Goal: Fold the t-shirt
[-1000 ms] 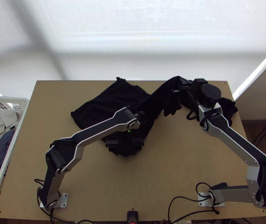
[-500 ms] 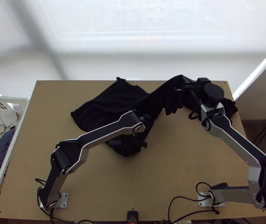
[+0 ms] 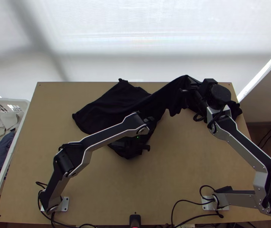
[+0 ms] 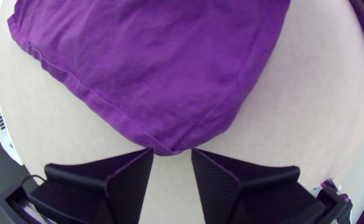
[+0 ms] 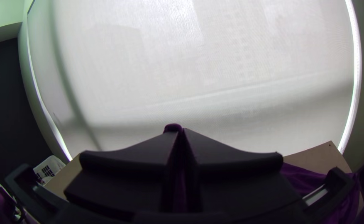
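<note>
The black t-shirt [image 3: 114, 102] lies partly flat at the table's back, its right part raised to my right gripper [image 3: 188, 90], with loose folds hanging below. In the right wrist view my right gripper [image 5: 181, 131] is shut on a bunched bit of the shirt [image 5: 173, 127]. My left gripper [image 3: 129, 146] is over the shirt's near corner. Seen from the left wrist, the shirt [image 4: 157, 74] looks purple and spreads out to a rounded corner, which ends at the gap of my left gripper [image 4: 172, 151]; its fingers stand apart.
A white basket [image 3: 19, 102] with clothes stands beyond the table's left edge. More dark cloth [image 3: 234, 108] lies beside the right gripper at the back right. Bare tabletop [image 3: 165, 171] stretches between the two arms, with a small black device [image 3: 135, 219] at the near edge.
My left gripper has stayed almost in place over the near corner. The right gripper has edged right, drawing the raised part of the shirt along.
</note>
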Action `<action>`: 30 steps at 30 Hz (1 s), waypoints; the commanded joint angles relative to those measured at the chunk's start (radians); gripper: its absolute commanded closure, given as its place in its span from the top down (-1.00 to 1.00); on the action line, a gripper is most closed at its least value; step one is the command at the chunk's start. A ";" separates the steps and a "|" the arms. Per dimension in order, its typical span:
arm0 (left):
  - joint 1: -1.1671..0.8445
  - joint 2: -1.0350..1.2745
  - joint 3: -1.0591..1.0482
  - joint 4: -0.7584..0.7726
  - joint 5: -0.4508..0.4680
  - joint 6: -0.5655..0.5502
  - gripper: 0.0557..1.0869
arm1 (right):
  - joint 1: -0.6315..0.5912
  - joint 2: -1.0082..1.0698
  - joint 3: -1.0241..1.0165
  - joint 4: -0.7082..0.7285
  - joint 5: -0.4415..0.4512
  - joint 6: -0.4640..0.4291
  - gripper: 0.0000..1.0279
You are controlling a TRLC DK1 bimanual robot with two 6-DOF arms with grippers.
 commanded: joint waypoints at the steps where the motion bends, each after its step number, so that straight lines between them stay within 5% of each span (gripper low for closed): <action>1: -0.012 0.022 -0.009 -0.027 -0.002 0.011 -0.01 | -0.008 -0.035 -0.019 0.029 -0.004 0.024 -0.95; 17: 0.011 0.071 -0.022 -0.051 -0.065 0.048 -0.04 | -0.031 -0.039 -0.029 0.029 -0.018 0.027 -0.95; 18: 0.011 0.072 -0.023 -0.051 -0.082 0.051 -0.19 | -0.031 -0.041 -0.029 0.029 -0.019 0.028 -0.95; 20: 0.012 0.072 -0.022 -0.042 -0.171 0.047 -0.94 | -0.031 -0.046 -0.032 0.029 -0.019 0.030 -0.95; 30: 0.095 0.049 0.135 -0.056 -0.148 0.117 -0.93 | -0.044 -0.069 -0.041 0.029 -0.024 0.030 -0.95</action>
